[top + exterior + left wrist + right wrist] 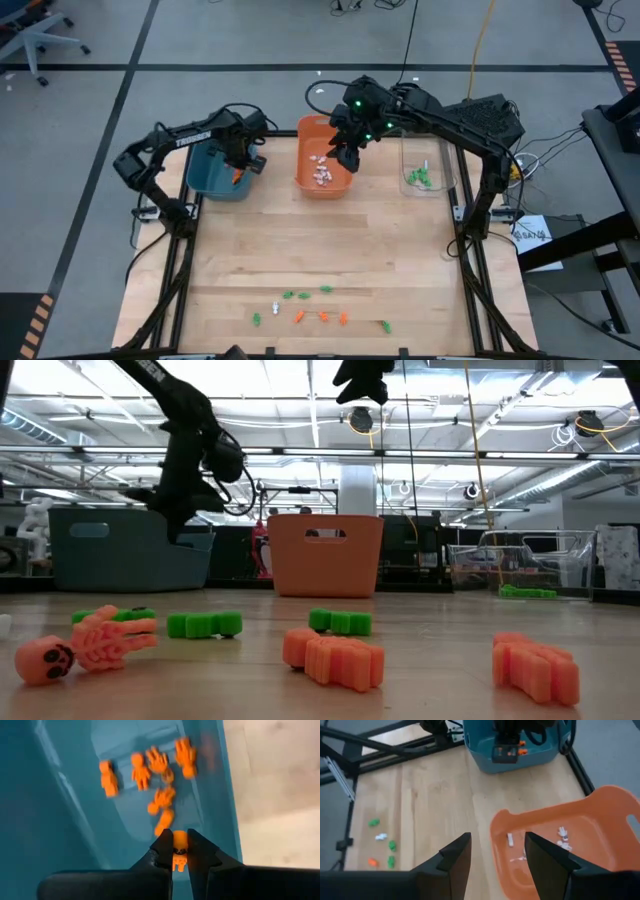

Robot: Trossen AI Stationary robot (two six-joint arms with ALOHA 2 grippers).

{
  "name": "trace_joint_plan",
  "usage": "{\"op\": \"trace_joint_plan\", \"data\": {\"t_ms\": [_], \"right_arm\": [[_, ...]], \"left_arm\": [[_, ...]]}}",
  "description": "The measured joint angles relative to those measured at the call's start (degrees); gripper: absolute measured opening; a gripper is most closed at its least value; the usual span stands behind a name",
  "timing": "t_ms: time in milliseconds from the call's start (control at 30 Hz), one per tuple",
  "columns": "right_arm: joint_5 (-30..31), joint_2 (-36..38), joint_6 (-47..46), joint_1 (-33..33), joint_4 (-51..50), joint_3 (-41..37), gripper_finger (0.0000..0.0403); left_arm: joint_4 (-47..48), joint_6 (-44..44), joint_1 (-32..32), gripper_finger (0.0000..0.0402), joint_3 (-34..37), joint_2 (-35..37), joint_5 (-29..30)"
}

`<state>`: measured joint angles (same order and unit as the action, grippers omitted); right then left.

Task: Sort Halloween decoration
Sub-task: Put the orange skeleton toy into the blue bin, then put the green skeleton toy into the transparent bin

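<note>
- Trinkets still unsorted lie near the front edge of the wooden table (330, 250): green pieces (205, 624), orange pieces (335, 656) and one white piece (381, 837), loosely scattered and well apart from the bins.
- My left gripper (179, 851) hangs over the teal bin (212, 172), jaws clamped on a small orange figure (179, 856) held between the fingertips.
- Below it, on the teal bin's floor, lie several more orange figures (141, 770), bunched together.
- My right gripper (496, 851) hovers above the near rim of the orange bin (318, 160), jaws apart with nothing between them.
- White trinkets (322, 172) sit inside the orange bin.
- The clear bin (428, 165) stands to the right of the orange one and holds green trinkets (418, 178).
- All three bins stand in a row along the table's far side.
</note>
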<state>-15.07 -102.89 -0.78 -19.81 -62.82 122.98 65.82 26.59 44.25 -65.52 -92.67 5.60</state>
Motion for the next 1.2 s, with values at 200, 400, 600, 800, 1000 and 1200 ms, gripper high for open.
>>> {"op": "trace_joint_plan", "data": {"t_ms": [200, 400, 600, 800, 1000, 1200], "right_arm": [[-0.04, 0.02, -8.84, 2.32, 1.49, 0.0, 0.0169], [-0.04, 0.04, -16.02, 7.17, 4.51, 0.0, 0.0169], [3.74, 0.09, -21.4, 13.58, 7.84, 0.0, 0.0169], [8.67, 0.09, -26.29, 19.42, 7.26, 0.0, 0.0169], [15.48, -0.09, -31.84, 24.86, 5.13, 0.0, 0.0169], [20.0, -1.95, -42.97, 30.22, -0.16, -0.04, 0.0169]], "left_arm": [[-3.3, 1.03, -0.07, 0.0025, 1.15, -1.23, 4.9], [-6.64, 1.56, 0.4, 0.0051, 4.36, -1.23, 6.72], [-5.7, 1.36, 0.35, 0.0131, 5.03, -0.34, 7.77], [-4.73, -0.05, -0.47, 0.0169, 5.03, 10.06, -0.51], [-5.42, 2.6, -9.7, 0.0147, 4.94, 29.22, -5.38], [-5.45, 10.29, -23.03, 0.0116, 4.94, 45.46, -10.63]]}}
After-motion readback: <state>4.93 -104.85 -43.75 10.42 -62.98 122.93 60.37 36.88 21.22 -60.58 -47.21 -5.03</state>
